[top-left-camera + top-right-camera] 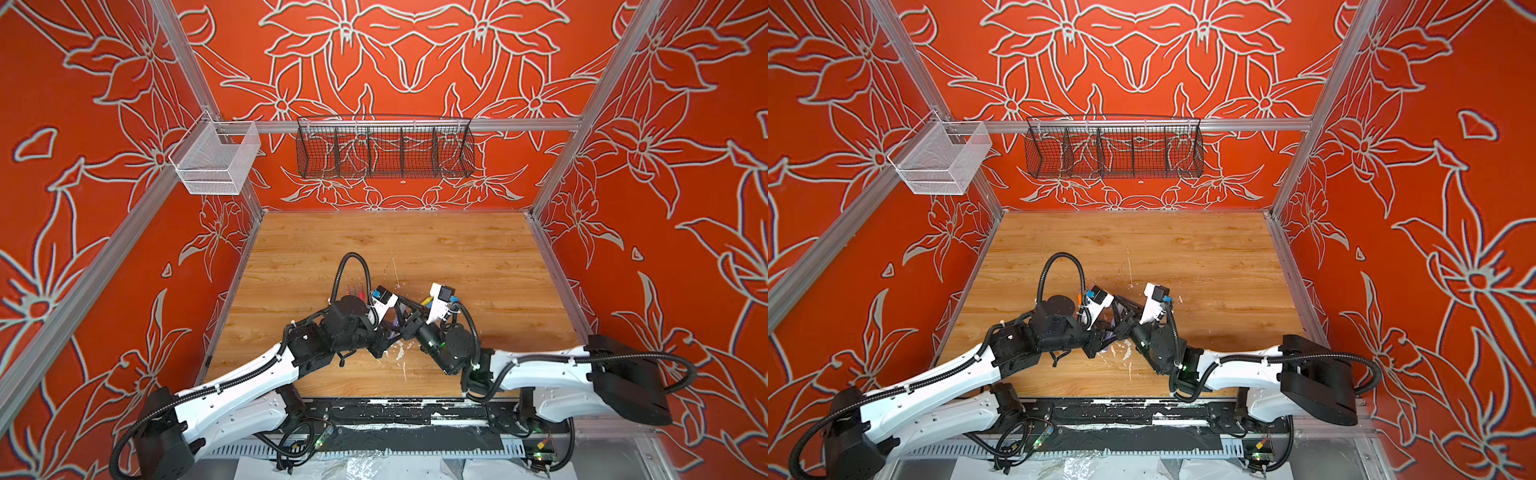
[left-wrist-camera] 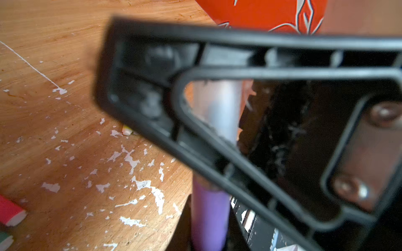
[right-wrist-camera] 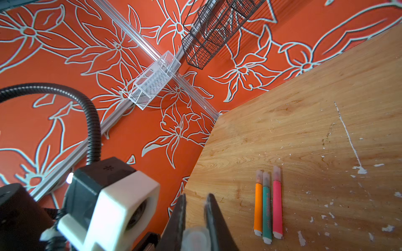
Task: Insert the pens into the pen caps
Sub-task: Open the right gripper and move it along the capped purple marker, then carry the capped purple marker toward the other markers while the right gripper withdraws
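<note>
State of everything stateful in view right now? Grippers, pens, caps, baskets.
left gripper: shut on purple pen
right gripper: shut on pen cap
purple pen: held; tip end hidden behind right gripper
pen cap: clear, gripped between the fingers
orange pen: capped, lying on table
green pen: capped, lying beside orange
pink pen: capped, lying beside green
black wire basket: hanging, empty
white mesh basket: hanging, empty
</note>
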`<action>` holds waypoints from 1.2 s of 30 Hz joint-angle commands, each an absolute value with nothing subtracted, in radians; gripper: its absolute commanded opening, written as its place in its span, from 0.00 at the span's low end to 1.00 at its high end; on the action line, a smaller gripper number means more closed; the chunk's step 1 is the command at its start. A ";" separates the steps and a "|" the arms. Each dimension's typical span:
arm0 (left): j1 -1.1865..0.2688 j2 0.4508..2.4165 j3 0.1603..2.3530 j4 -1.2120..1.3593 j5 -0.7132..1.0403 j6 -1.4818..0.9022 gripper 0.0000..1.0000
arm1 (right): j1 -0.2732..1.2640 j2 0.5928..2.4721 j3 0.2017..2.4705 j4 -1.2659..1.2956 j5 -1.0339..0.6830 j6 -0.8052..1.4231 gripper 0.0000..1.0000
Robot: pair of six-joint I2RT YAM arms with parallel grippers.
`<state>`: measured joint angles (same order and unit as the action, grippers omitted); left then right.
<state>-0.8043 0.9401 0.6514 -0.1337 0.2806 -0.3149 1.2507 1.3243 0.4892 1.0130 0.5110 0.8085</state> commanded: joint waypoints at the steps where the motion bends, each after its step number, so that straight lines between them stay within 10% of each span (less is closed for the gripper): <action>1: -0.672 0.924 0.720 0.470 0.008 -0.384 0.00 | 1.422 1.358 0.400 0.898 0.147 0.785 0.00; 12: -0.638 0.888 0.656 0.517 0.080 -0.402 0.00 | 1.430 1.255 0.398 0.884 0.181 0.724 0.00; 29: -0.638 0.803 0.475 0.128 0.136 -0.545 0.00 | 1.173 0.700 0.604 -0.027 0.523 0.530 0.62; 36: -0.638 0.920 0.491 0.043 0.107 -0.602 0.00 | 0.918 0.695 0.551 -0.134 0.638 0.459 0.66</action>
<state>-0.6376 0.8829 0.4667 0.0895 0.1360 -0.5591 0.9867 0.6971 0.5739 -0.0452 0.5694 0.5186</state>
